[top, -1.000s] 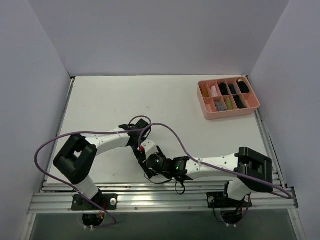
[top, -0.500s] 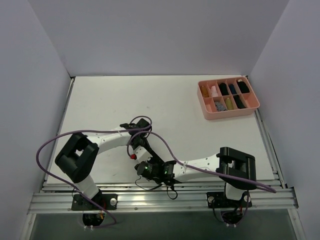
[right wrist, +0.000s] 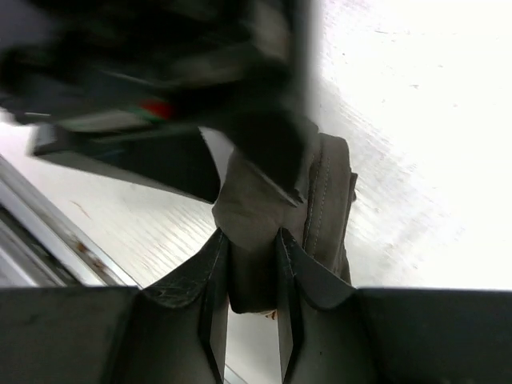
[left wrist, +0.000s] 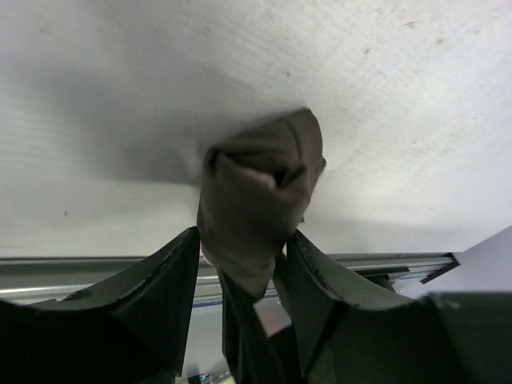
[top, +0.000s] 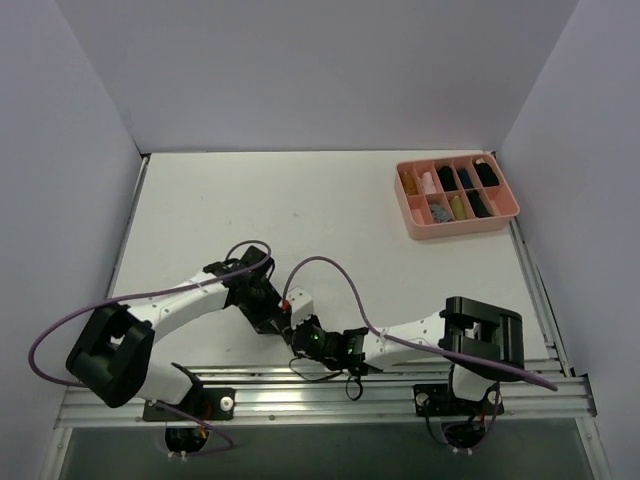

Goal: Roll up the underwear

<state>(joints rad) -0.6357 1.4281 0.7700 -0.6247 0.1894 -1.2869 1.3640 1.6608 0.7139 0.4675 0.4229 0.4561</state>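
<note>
Two grippers on one half-made roll, close to the rail

The small olive-brown cloth underwear (left wrist: 256,196) sits bunched into a stubby bundle on the white tabletop (top: 300,200), just beyond the silver aluminium rail (top: 250,392). The right gripper (right wrist: 250,240) is pinched tight on the bundle's end towards the rail, probably to keep the turns from springing loose. The left gripper (left wrist: 242,238) brackets the same bundle with its jaws apart, brushing the flanks — whether they press it I cannot tell. Holding it from two sides suggests that one arm anchors while the other finds a fresh hold. On the side away from the rail the folds gape, so the roll looks loose and unfinished.
</note>
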